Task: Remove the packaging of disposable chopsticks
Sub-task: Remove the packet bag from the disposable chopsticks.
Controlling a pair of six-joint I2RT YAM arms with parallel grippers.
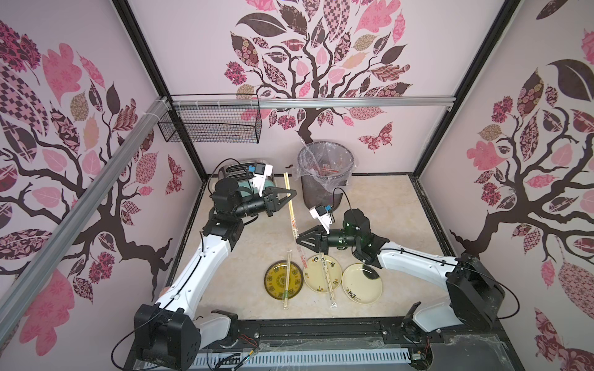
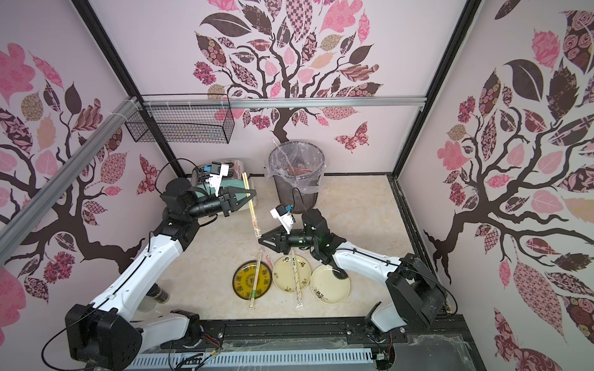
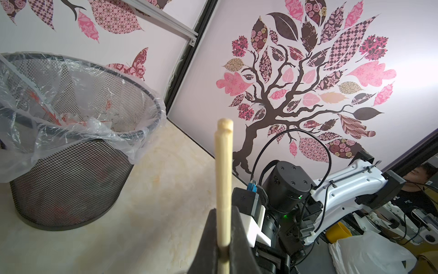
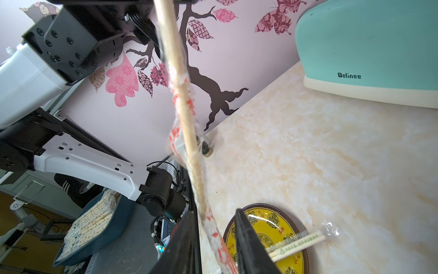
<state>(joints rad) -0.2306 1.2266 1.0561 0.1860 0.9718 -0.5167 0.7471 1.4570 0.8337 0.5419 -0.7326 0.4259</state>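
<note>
Pink tree pictures cover the walls around a pale stone-look table (image 1: 401, 208). The left gripper (image 1: 292, 193) is squeezed tight on a pair of bare chopsticks (image 1: 286, 183), held up in the air over the middle of the table. Their near end sits inside a clear sleeve (image 1: 293, 225) with red marks. The right gripper (image 1: 299, 240) is at that sleeve with its jaws a little apart, and the sleeve runs between them. Two more wrapped pairs lie near: one (image 1: 287, 279) across a yellow plate (image 1: 273, 282), one (image 1: 326, 273) across a cream plate (image 1: 311, 276). A mesh bin (image 1: 315, 199) stands at the far side.
</note>
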